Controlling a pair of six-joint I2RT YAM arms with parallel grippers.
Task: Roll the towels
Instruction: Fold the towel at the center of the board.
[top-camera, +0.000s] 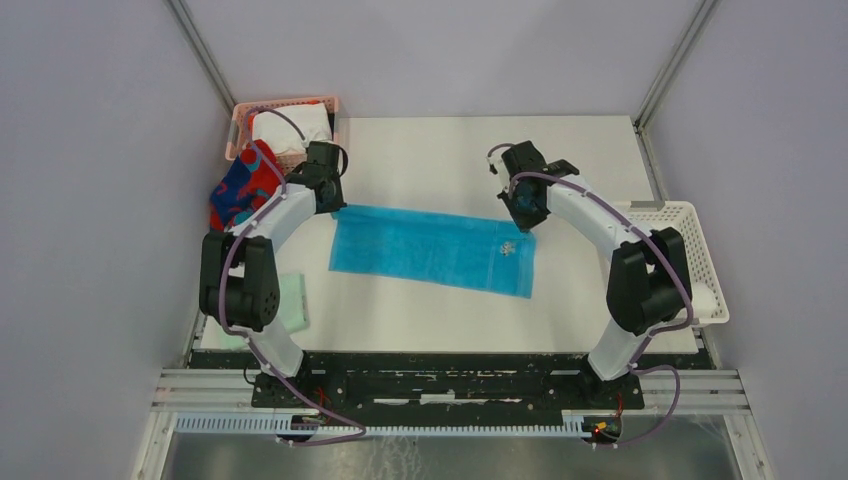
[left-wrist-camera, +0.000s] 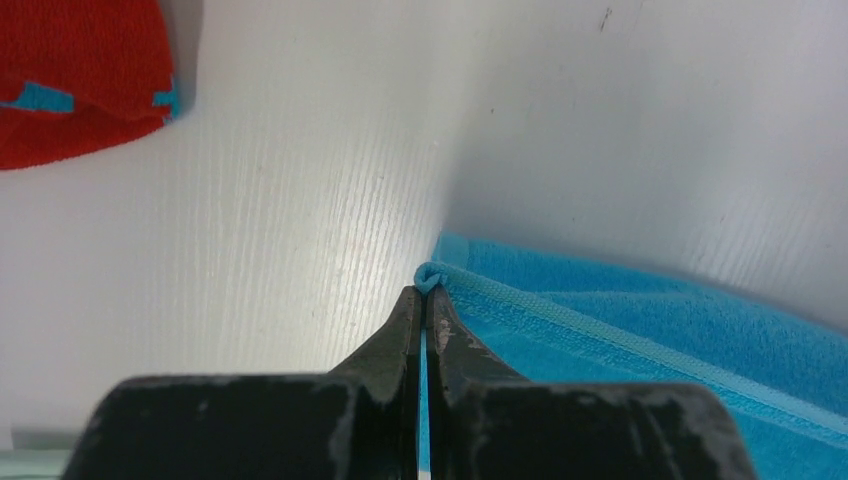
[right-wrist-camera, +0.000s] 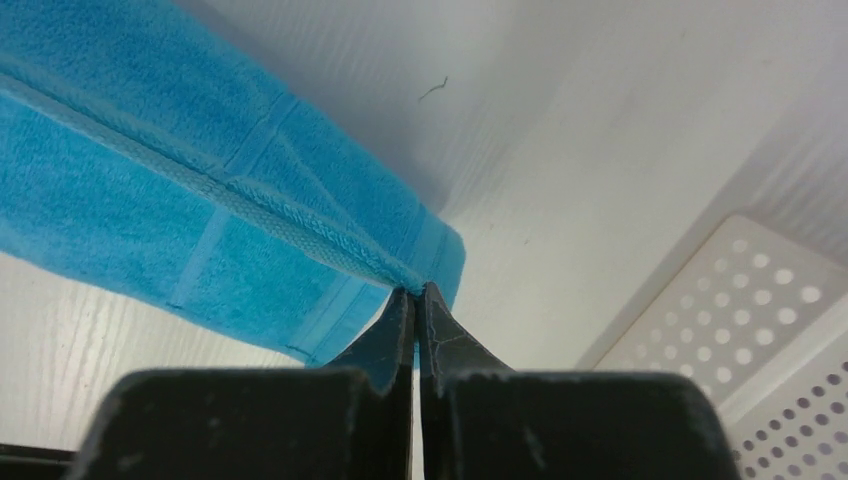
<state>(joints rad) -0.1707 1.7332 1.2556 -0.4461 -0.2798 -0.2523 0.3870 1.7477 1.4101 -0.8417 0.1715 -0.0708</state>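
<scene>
White tabletop (top-camera: 440, 150): turquoise towel (top-camera: 430, 248) at centre with its far edge lifted, red-and-blue towel (top-camera: 238, 190) at left edge, white towel (top-camera: 290, 128) in pink basket (top-camera: 236, 130), far left. Turquoise towel's far-left corner clamped between fingers of left gripper (left-wrist-camera: 424, 300); far-right corner clamped between fingers of right gripper (right-wrist-camera: 416, 298).

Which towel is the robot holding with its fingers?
The turquoise towel, partly lifted mid-table: the left fingers and right fingers each pinch a far corner. The white towel sits in the pink basket; the red-and-blue towel lies beside it.
</scene>
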